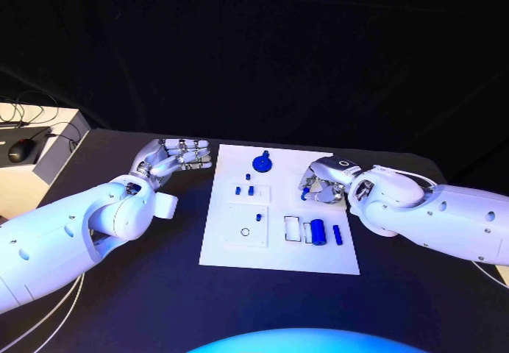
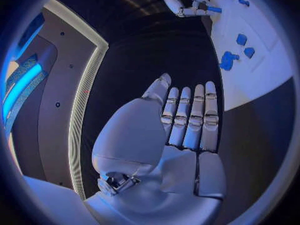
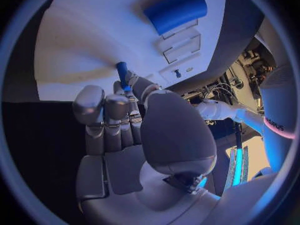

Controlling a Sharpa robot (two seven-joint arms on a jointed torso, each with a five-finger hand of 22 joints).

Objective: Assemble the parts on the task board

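Right hand (image 1: 321, 182), at the board's (image 1: 278, 257) 3 o'clock edge, pinches a small blue peg (image 1: 305, 193) between thumb and fingertips; in the right wrist view the peg (image 3: 122, 74) stands out past the curled fingers (image 3: 105, 110) over the white board (image 3: 94, 30). Left hand (image 1: 175, 157) lies just off the board's 10 o'clock corner, holding nothing; in the left wrist view its fingers (image 2: 190, 117) are straight and side by side, palm bare, above the black table (image 2: 156, 50).

Board: white plate at the table's (image 1: 138, 294) middle. On it, toward 12 o'clock, a blue gear-like part (image 1: 262, 162). Below that, a tiny blue piece (image 1: 247, 176), then two short blue pegs (image 1: 244, 190) standing in a raised white block. Toward 9 o'clock of the board's centre, a white block with a round hole (image 1: 245, 232). At about 4 o'clock of centre, a blue cylinder (image 1: 317, 229) beside white slots, with a thin blue pin (image 1: 337, 234) just at its 3 o'clock side. The right wrist view shows the cylinder (image 3: 175, 10) lying next to the slotted white blocks.

At the head view's 9 o'clock edge, a pale side table bears a black mouse (image 1: 20, 151) and cables.
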